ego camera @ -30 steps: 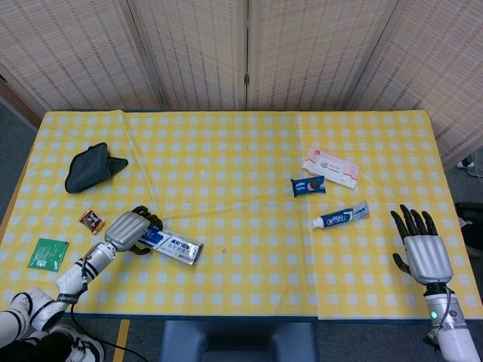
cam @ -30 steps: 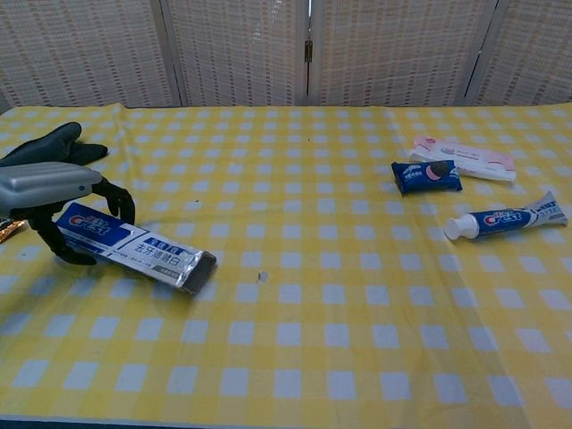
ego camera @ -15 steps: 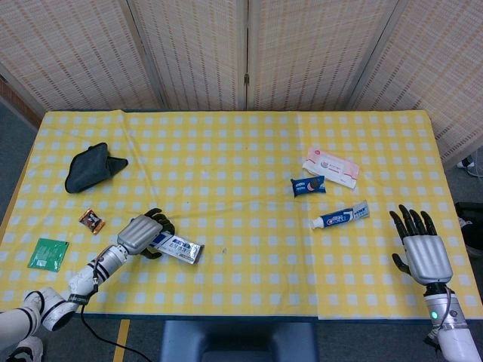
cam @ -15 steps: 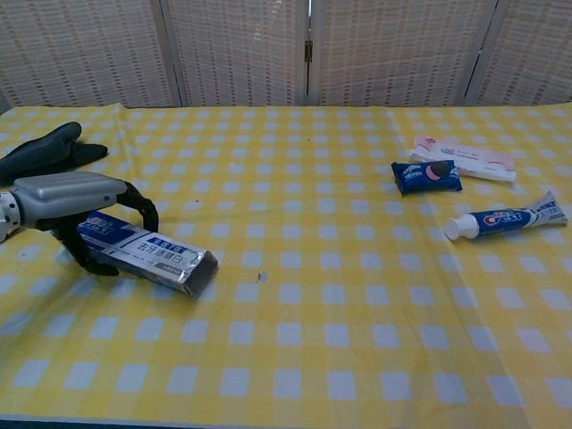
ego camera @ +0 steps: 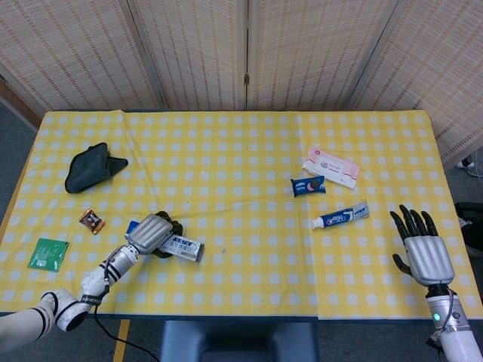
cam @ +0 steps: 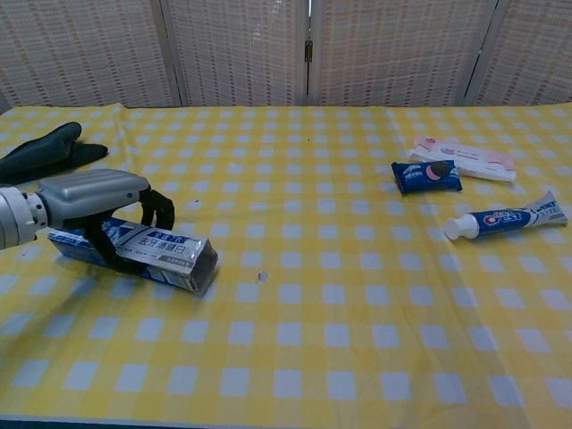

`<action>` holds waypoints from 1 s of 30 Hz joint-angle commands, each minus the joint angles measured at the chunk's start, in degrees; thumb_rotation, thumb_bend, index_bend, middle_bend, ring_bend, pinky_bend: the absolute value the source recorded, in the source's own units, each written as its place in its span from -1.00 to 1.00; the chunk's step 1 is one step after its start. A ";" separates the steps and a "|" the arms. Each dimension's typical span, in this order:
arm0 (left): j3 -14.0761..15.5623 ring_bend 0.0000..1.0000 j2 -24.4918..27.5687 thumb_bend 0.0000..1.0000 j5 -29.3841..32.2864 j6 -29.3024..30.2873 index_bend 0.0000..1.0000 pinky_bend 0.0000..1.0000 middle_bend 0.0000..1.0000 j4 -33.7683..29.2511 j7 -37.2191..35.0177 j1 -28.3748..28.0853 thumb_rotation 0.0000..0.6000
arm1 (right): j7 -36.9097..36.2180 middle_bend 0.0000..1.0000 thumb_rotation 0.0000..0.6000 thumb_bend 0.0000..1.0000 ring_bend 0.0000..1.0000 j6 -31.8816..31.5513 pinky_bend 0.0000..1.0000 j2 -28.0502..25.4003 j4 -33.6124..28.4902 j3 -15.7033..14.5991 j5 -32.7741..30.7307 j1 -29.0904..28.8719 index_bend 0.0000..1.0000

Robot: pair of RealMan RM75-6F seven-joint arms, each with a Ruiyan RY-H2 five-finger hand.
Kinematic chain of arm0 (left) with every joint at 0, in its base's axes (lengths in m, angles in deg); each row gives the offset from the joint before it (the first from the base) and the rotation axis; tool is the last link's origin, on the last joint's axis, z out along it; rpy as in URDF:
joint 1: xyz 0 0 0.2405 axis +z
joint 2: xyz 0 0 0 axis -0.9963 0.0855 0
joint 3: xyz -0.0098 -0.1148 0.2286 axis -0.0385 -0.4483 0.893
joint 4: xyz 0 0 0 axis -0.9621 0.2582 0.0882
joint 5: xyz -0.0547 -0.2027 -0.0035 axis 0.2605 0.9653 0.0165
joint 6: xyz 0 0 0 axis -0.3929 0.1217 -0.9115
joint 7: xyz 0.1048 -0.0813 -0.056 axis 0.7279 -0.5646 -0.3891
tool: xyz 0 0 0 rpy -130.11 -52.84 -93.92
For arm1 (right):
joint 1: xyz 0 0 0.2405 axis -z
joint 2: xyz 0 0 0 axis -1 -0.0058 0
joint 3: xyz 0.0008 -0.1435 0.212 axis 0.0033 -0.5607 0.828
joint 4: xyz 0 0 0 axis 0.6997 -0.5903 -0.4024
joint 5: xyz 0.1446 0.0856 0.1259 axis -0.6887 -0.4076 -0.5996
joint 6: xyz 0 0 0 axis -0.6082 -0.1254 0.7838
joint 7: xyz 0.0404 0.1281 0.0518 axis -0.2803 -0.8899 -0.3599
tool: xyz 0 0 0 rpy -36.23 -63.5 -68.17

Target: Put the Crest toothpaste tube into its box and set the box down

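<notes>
- Yellow-checked tablecloth (ego camera: 241,151) on a table, woven screens behind.
- Crest box (cam: 156,255) lies flat at the near left, open end toward table centre; left hand (cam: 94,198) arches over its middle, fingers (cam: 161,207) curled down both long sides, holding it.
- Toothpaste tube (ego camera: 341,217) lies well apart at the right, cap end toward the box side.
- Right hand (ego camera: 425,253) hovers near the tube, fingers spread, holding nothing.
- Advice: firm the grip on the box's side walls without crushing it, lift level, keep the mouth clear and facing right.
- Cookie pack (ego camera: 308,185), pink packet (ego camera: 330,167), dark cloth (ego camera: 92,167) stay out of it.
</notes>
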 commanded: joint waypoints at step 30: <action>-2.11 0.30 9.04 -0.54 6.39 6.64 0.37 -0.06 0.38 -18.11 9.84 5.00 1.00 | 4.37 -0.47 1.00 -0.33 -0.40 17.49 -0.45 2.64 5.45 2.92 2.75 -15.63 -0.23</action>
